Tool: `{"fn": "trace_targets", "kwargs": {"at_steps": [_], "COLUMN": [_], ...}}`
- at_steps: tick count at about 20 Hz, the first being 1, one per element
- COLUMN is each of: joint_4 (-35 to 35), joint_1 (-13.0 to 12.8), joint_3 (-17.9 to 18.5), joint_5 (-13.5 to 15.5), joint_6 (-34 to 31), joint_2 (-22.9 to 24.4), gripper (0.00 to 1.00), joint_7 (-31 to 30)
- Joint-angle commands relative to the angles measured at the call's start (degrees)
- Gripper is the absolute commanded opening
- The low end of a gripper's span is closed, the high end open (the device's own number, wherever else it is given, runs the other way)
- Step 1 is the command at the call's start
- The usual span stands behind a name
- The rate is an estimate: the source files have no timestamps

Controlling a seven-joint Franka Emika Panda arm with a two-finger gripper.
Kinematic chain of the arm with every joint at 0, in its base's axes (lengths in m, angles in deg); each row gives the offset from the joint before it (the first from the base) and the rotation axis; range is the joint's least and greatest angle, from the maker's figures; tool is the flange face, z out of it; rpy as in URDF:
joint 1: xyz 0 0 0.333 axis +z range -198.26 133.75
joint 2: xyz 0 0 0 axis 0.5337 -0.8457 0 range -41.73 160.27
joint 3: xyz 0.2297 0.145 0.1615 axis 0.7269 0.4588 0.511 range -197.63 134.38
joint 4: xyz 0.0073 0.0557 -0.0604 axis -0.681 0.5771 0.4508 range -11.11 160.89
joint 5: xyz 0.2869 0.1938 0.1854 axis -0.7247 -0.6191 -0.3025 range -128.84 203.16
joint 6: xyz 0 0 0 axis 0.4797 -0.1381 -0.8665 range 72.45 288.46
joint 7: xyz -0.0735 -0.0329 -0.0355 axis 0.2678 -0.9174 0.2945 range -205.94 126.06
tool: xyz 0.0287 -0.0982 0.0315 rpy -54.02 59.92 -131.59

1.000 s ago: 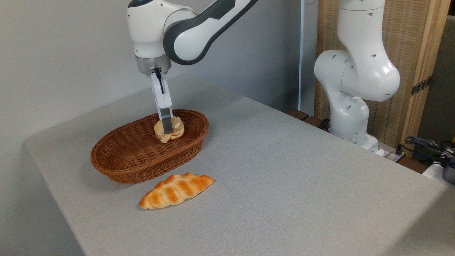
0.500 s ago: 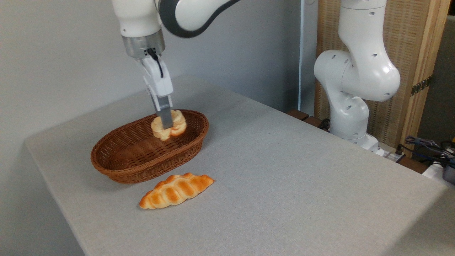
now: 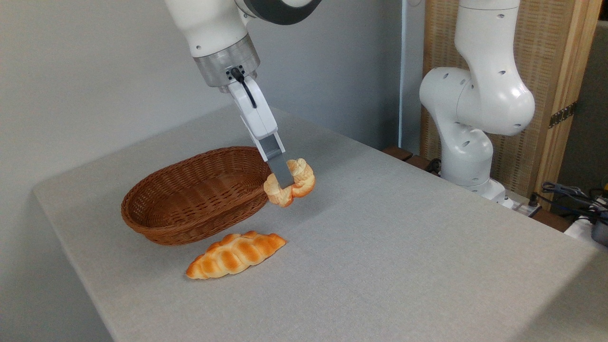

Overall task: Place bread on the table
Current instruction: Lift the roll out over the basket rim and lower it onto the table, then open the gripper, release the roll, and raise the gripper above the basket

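The bread point(image 3: 298, 184), a small knotted golden-orange bun, hangs in the air just right of the basket's rim. My gripper point(image 3: 285, 183) is shut on it, with the near grey finger across its front. The bun is above the light grey table point(image 3: 403, 247), clear of the surface, and a faint shadow lies under it. The far finger is hidden behind the bun.
The brown oval wicker basket point(image 3: 190, 204) stands at the left of the table with nothing in it. A long braided loaf point(image 3: 235, 254) lies in front of it. The arm's white base point(image 3: 468, 137) rises at the back right, with cables point(image 3: 570, 194) beside it.
The gripper lifted the bun out of the basket and carried it to the right, past the basket's rim, over the table. The wrist has tilted.
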Motion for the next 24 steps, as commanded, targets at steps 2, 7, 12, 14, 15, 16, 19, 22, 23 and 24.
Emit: {"fn": "trace_targets", "kwargs": {"at_steps": [2, 7, 12, 14, 15, 16, 19, 22, 23, 24], "joint_4": [0.00, -0.70, -5.09, -7.11, -7.73, -8.17, -9.32, -9.41, -9.41, -9.32], "joint_1": [-0.80, -0.71, -0.80, -0.71, -0.80, -0.71, -0.71, -0.80, -0.80, -0.80], "joint_3": [1.82, 2.26, 7.78, 10.42, 10.69, 10.78, 10.00, 8.50, 8.50, 8.50], "joint_5": [-0.93, -0.67, 4.76, 7.93, 9.34, 10.22, 12.42, 13.22, 13.13, 13.05], "joint_6": [-0.89, -0.54, -0.18, -0.10, 0.08, 0.60, 3.85, 7.20, 7.20, 7.11], "joint_2": [0.68, 0.68, 0.68, 0.51, 0.25, 0.07, -0.28, -0.28, -0.28, -0.28], "gripper": [1.00, 1.00, 1.00, 1.00, 1.00, 1.00, 1.00, 1.00, 1.00, 1.00], "joint_7": [0.60, 0.33, 0.51, 0.33, 0.07, -0.63, -8.86, -16.18, -16.28, -16.11]}}
